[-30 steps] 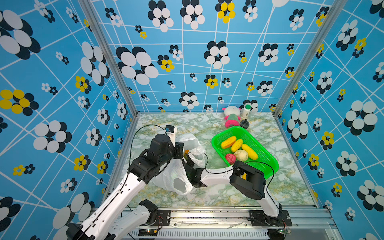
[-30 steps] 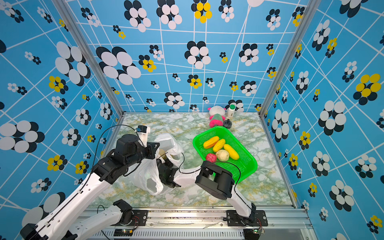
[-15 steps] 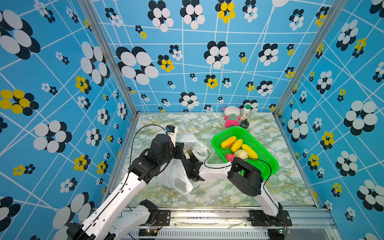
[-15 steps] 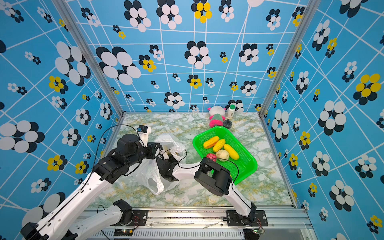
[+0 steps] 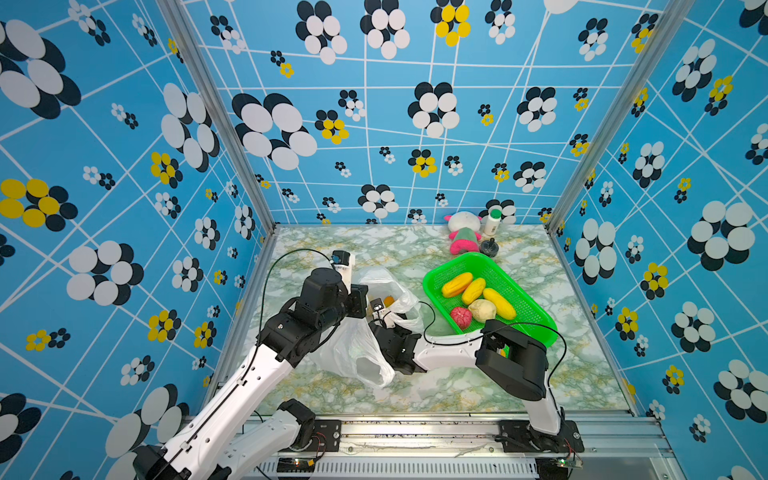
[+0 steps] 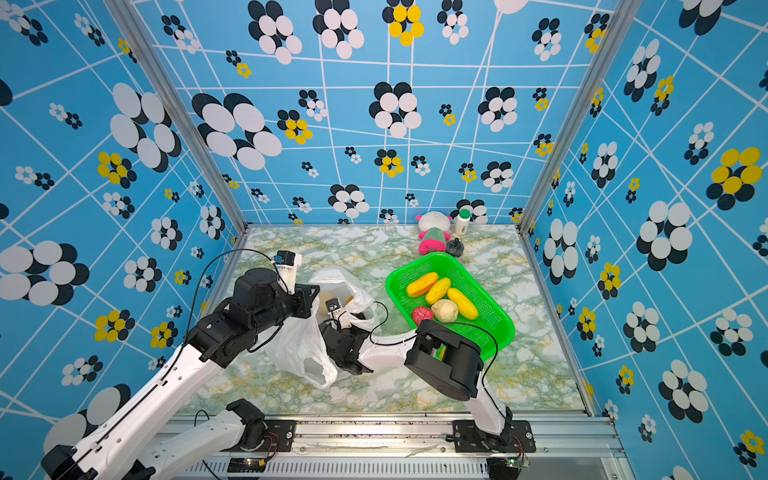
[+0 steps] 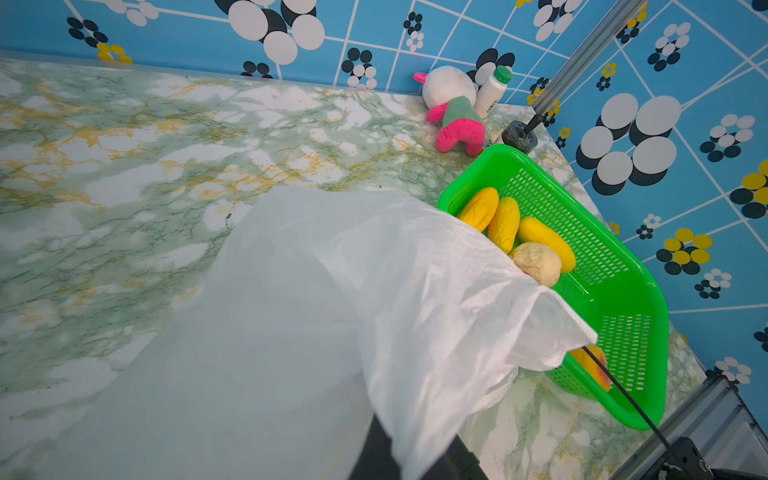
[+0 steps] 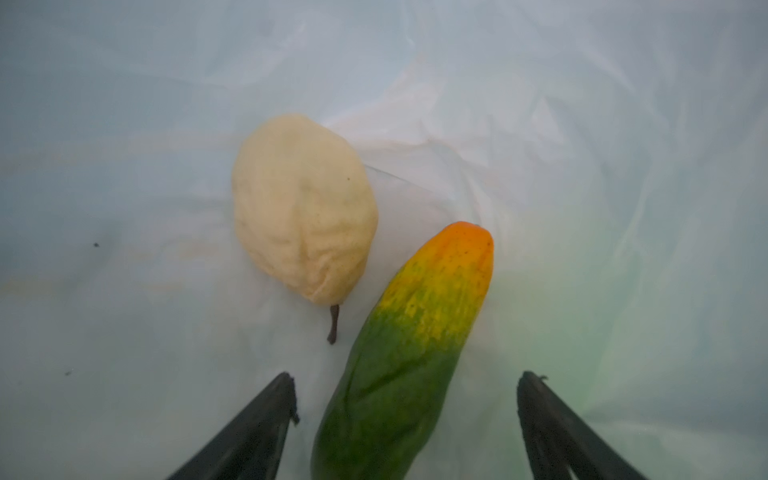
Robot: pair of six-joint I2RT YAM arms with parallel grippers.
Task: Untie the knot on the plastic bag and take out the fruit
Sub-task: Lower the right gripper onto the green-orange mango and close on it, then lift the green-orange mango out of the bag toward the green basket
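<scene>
The white plastic bag [image 5: 353,353] lies on the left of the table with its mouth pulled open, and no knot shows. My left gripper [image 5: 360,301] is shut on the bag's rim, and the film [image 7: 374,291] drapes over its fingers. My right gripper [image 8: 409,382] reaches inside the bag and stands open. A green-to-orange oblong fruit [image 8: 415,353] lies between its fingers with a gap on each side. A beige fruit [image 8: 303,208] lies just beyond it. The green basket [image 5: 536,316] holds three yellow fruit [image 5: 473,291], a red one [image 5: 460,318] and a beige one [image 5: 482,309].
The basket [image 6: 494,324] sits right of the bag, and my right elbow [image 5: 511,365] hangs over its near corner. A pink-and-white plush toy [image 5: 463,237], a white bottle [image 5: 493,222] and a small black object [image 5: 489,248] stand at the back wall.
My right arm shifted slightly at the bag's mouth, first toward the left arm, then back. The left arm and its hold on the bag stayed the same.
</scene>
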